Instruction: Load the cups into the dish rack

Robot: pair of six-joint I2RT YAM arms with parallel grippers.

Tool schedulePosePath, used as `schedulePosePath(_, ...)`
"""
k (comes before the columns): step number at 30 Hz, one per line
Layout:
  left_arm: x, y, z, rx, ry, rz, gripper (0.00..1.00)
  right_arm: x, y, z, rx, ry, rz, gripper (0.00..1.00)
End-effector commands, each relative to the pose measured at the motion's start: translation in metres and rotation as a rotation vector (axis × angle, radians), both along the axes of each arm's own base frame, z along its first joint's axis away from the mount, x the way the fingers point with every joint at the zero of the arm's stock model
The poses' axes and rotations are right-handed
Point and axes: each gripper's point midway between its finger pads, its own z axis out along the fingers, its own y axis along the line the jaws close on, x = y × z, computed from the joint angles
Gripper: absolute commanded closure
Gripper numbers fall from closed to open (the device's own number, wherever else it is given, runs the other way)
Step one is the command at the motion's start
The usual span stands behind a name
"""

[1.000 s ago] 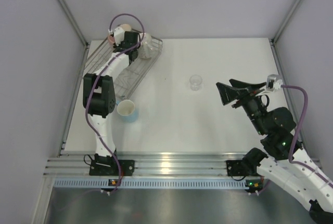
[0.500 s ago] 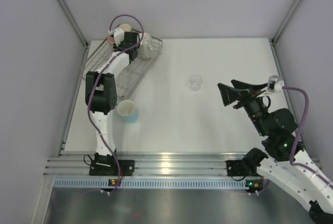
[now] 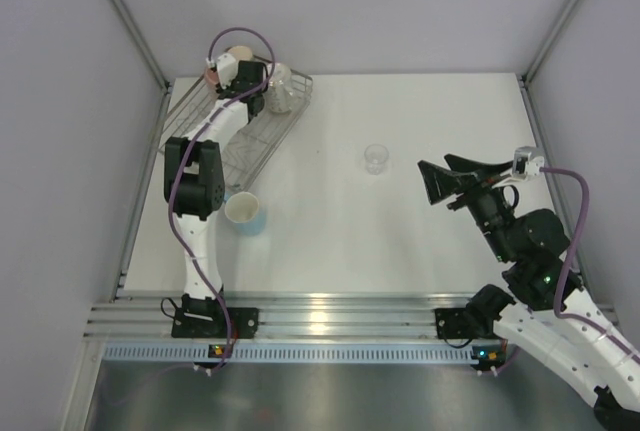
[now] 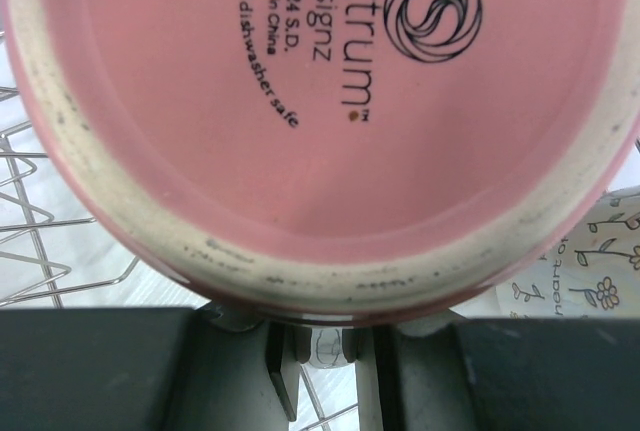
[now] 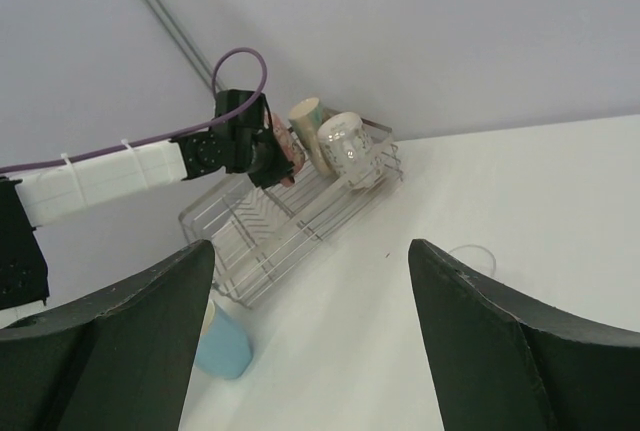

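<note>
The silver wire dish rack [image 3: 232,147] lies at the table's far left. At its far end are the cream mug [image 3: 241,54] and the white dotted mug [image 3: 281,90]. My left gripper [image 3: 238,79] is over that end, shut on the pink-red mug [image 3: 213,73]. The mug's base fills the left wrist view [image 4: 320,101] above the nearly closed fingers [image 4: 285,356]. The light blue cup [image 3: 245,213] stands on the table near the rack. One tiny clear glass [image 3: 376,158] stands mid-table. My right gripper [image 3: 432,181] is open and empty, right of the glass.
Grey walls with metal posts enclose the table on three sides. An aluminium rail [image 3: 320,311] runs along the near edge by the arm bases. The right wrist view shows the rack [image 5: 270,231], blue cup [image 5: 222,346] and glass [image 5: 470,256] ahead.
My left arm has shifted slightly over the rack's far end with the pink-red mug. My right gripper has dropped back a little toward its base.
</note>
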Motion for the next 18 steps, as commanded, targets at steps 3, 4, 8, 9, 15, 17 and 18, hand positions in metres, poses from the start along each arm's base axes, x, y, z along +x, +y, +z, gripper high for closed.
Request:
schedulePosePath(3, 0.011, 0.012, 0.053, 0.016, -0.170, 0.083, 1.00, 0.001, -0.001, 0.003, 0.004, -0.017, -0.012, 0.21)
schedulePosePath(4, 0.009, 0.012, 0.051, 0.012, -0.166, 0.083, 1.00, 0.001, -0.001, 0.004, 0.005, -0.020, -0.009, 0.21)
schedulePosePath(8, 0.004, 0.010, 0.050, -0.009, -0.165, 0.075, 1.00, 0.001, 0.001, 0.003, 0.005, -0.012, 0.000, 0.21)
schedulePosePath(9, 0.003, 0.010, 0.048, -0.005, -0.159, 0.075, 1.00, 0.000, 0.001, 0.002, 0.009, -0.011, 0.003, 0.21)
schedulePosePath(15, 0.002, 0.010, 0.045, -0.011, -0.149, 0.077, 1.00, -0.002, 0.000, 0.001, 0.015, -0.013, 0.003, 0.21)
schedulePosePath(17, 0.004, 0.010, 0.044, -0.010, -0.147, 0.072, 0.98, -0.003, -0.002, 0.002, 0.012, -0.017, 0.000, 0.21)
schedulePosePath(18, 0.005, 0.010, 0.042, -0.011, -0.145, 0.071, 0.95, -0.003, -0.002, 0.003, 0.012, -0.019, -0.001, 0.21)
